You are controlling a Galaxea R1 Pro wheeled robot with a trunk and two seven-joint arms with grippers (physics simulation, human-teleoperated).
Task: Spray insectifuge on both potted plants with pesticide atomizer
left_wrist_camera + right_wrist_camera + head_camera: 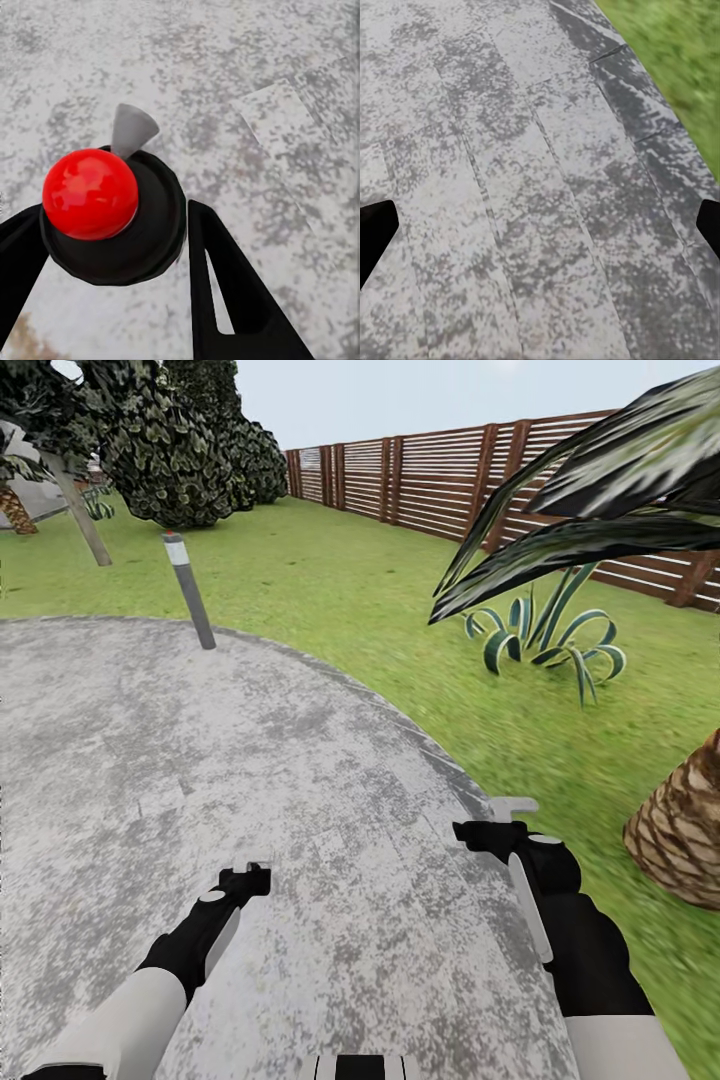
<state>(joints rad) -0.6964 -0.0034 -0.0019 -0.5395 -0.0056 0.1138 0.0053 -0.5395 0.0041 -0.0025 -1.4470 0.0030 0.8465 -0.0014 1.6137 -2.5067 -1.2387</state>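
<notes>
My left gripper (pixel 250 878) hangs low over the pale stone slab (pixel 250 740). In the left wrist view its two black fingers (pixel 225 285) press on a small round sprayer, which I take for the pesticide atomizer (pixel 112 217): red dome, black body, grey nozzle cone. My right gripper (pixel 490 825) hovers at the slab's right edge, and the right wrist view shows it open (pixel 540 225) with bare stone between the fingertips. A small rosette of pointed striped leaves (pixel 545 640) stands in the grass ahead right. I cannot make out a pot under it.
A grey post with a red-and-white top (pixel 188 590) leans at the slab's far edge. A scaly palm trunk (pixel 685 840) stands close on the right, its big dark leaves (pixel 600 490) overhead. Lawn runs to a brown slatted fence (pixel 440 480) and leafy bushes (pixel 180 450).
</notes>
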